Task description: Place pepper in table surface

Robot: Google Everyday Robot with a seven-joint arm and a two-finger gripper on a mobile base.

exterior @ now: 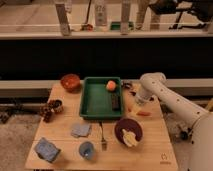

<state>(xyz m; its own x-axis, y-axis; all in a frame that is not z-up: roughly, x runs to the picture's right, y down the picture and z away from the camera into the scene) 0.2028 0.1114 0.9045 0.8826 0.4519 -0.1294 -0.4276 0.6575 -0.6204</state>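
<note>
The pepper (143, 113) is a small slim orange-red piece lying on the light tan wooden table surface (152, 142), right of the green tray (96, 102) and above the dark bowl. My gripper (133, 104) is at the end of the white arm (170, 102), low over the table just left of and above the pepper, near the tray's right edge. It hides part of the table there.
The tray holds a round orange fruit (110, 85) and a dark bar (115, 102). An orange bowl (70, 81) is at back left, a dark bowl with a banana (128, 132) at front right. A fork (103, 140), cloth (80, 130), blue cup (86, 149) and blue sponge (47, 150) lie in front.
</note>
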